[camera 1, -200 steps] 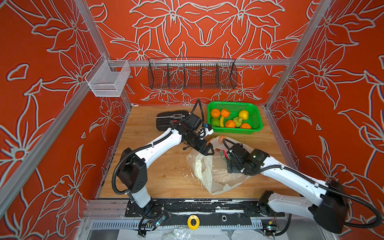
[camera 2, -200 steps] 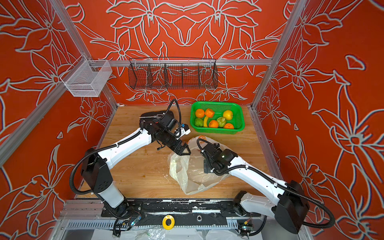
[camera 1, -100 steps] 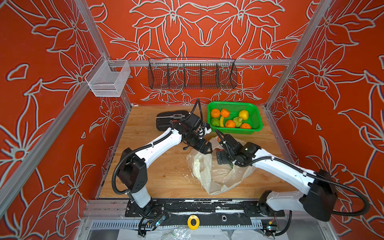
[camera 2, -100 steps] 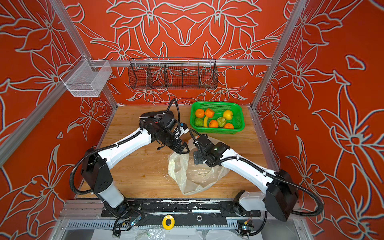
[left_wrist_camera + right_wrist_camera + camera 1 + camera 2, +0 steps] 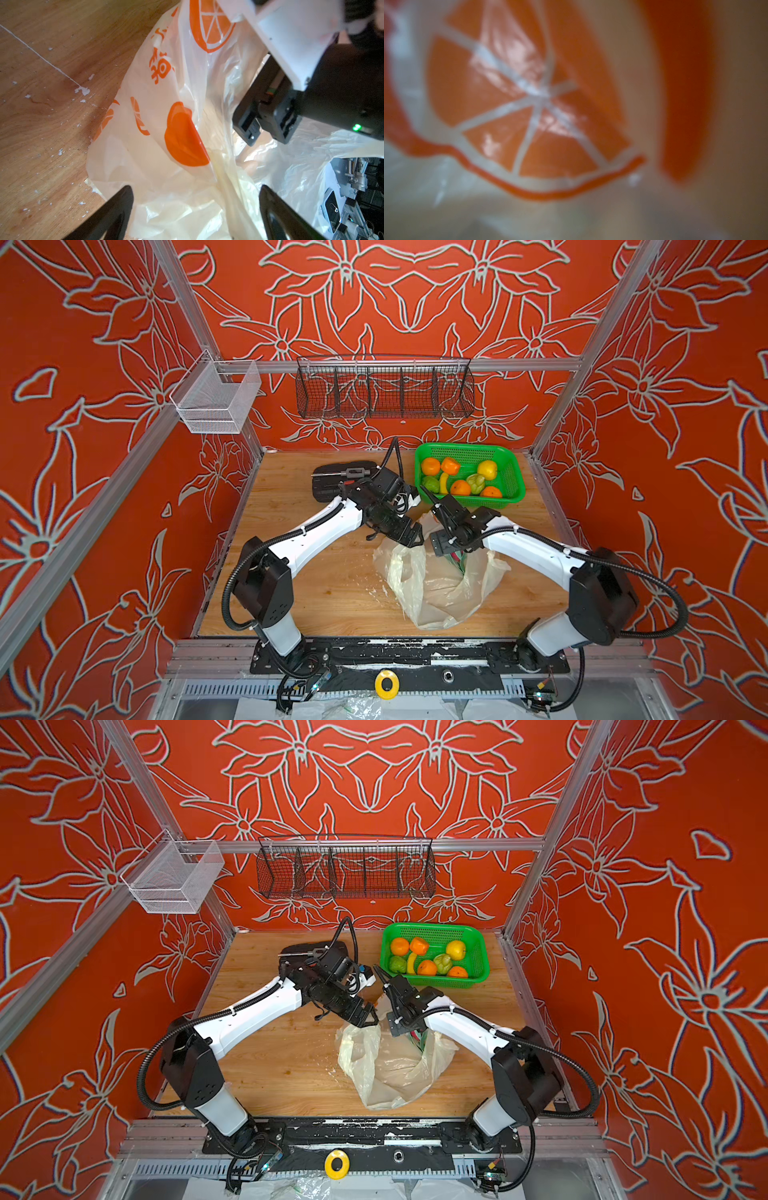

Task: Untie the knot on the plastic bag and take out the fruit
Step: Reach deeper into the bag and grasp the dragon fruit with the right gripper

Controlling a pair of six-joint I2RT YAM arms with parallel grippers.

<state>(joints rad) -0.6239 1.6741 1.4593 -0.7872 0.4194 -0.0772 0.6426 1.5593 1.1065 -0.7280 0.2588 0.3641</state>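
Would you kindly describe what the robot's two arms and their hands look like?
The left arm and right arm have glossy white link shells with black joint housings. Black corrugated cable conduits loop beside their bases. The left hand and right hand are black with broad fingers. A small green light glows on the right arm's black wrist unit.

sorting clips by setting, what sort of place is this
Likely a robot lab test cell, not a home: an aluminium frame lined with red flower-print walls encloses a wooden tabletop, with a left arm and a right arm mounted at its front edge.
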